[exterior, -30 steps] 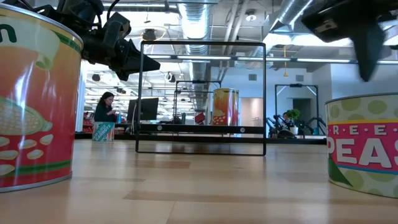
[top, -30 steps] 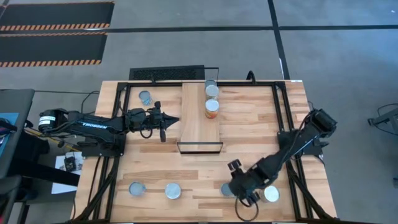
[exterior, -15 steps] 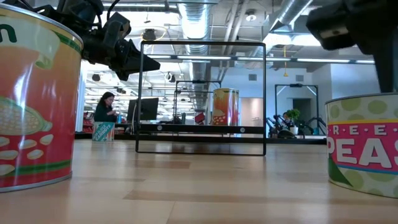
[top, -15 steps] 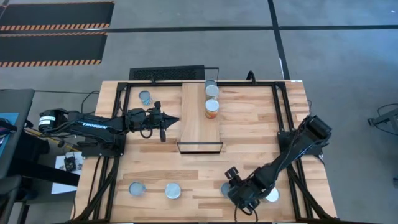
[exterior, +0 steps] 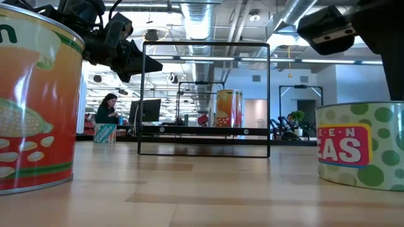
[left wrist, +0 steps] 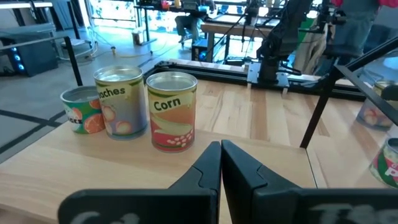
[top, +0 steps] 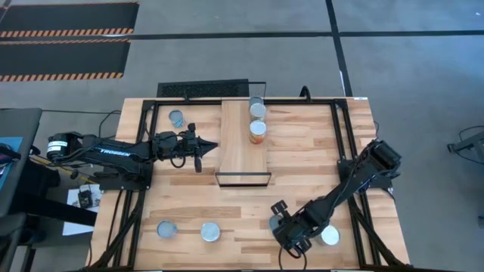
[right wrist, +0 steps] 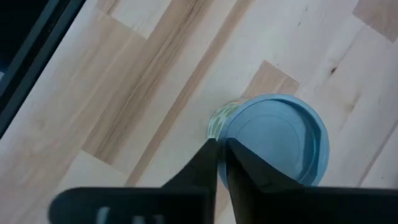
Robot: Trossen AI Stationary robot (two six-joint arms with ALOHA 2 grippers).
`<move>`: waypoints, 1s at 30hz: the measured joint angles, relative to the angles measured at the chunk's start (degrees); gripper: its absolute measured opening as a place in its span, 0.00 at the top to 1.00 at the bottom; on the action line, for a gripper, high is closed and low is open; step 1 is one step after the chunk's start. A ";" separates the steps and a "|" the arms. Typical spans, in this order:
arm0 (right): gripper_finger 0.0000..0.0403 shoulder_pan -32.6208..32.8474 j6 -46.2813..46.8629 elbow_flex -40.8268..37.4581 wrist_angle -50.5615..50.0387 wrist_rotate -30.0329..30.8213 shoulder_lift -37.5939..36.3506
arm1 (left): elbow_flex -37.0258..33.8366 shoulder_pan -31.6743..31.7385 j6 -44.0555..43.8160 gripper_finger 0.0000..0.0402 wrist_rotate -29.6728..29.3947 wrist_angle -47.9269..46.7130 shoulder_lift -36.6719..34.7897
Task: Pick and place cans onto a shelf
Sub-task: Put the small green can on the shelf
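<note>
Peas can (exterior: pixel 360 145) near the table's front edge has slid; your right gripper (top: pixel 291 236), fingers together, nudged it, not gripped.

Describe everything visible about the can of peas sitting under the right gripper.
The peas can is a short metal cylinder with a pale green label dotted with darker green circles and a pink banner with white lettering. Its round silver top looks flat with a raised rim. It stands upright on the slatted wooden tabletop, near the front edge, off the shelf. The right gripper hangs right above it, fingers shut, at the rim's edge; contact cannot be told.
</note>
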 joint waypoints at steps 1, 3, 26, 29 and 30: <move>0.92 -0.21 0.00 0.00 -0.01 0.00 -0.02 | 0.00 0.00 0.00 1.00 0.00 0.00 0.00; 0.95 -0.63 0.11 0.02 -0.08 -0.01 -0.07 | 0.00 0.00 0.00 1.00 0.00 0.00 0.00; 0.99 -11.24 11.21 -8.17 -11.28 -1.65 -18.61 | 0.00 0.00 -0.02 1.00 0.00 -0.17 0.00; 0.99 -13.46 11.98 -12.40 -10.78 -1.73 -22.17 | -0.02 0.00 -0.02 1.00 0.02 -0.23 0.00; 1.00 -14.45 12.05 -13.31 -10.86 -1.71 -23.33 | 0.00 0.00 0.00 1.00 0.01 -0.17 0.00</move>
